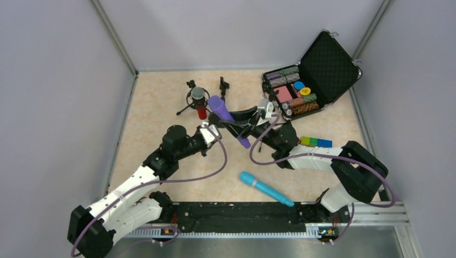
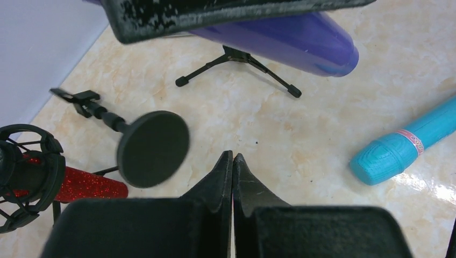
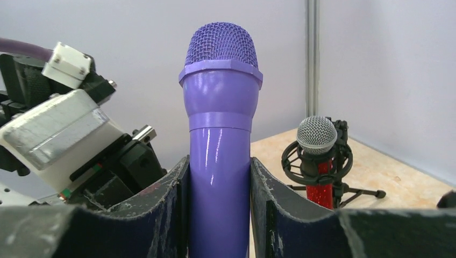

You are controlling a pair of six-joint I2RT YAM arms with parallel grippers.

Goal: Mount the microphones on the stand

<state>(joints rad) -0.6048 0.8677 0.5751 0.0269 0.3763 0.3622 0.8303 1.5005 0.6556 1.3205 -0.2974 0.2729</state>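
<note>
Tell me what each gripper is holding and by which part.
The right gripper clamps the purple microphone on its handle, below the head. The left gripper is shut on nothing.

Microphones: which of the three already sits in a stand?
The glittery red microphone, upright in its stand; the purple one is in the right hand, the blue one lies flat.

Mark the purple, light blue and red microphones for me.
Purple microphone (image 3: 220,156): right wrist view, smooth body below the head.
Light blue microphone (image 1: 267,189): top view, middle of the handle.
Red microphone (image 2: 88,184): left wrist view, glittery handle.
</note>
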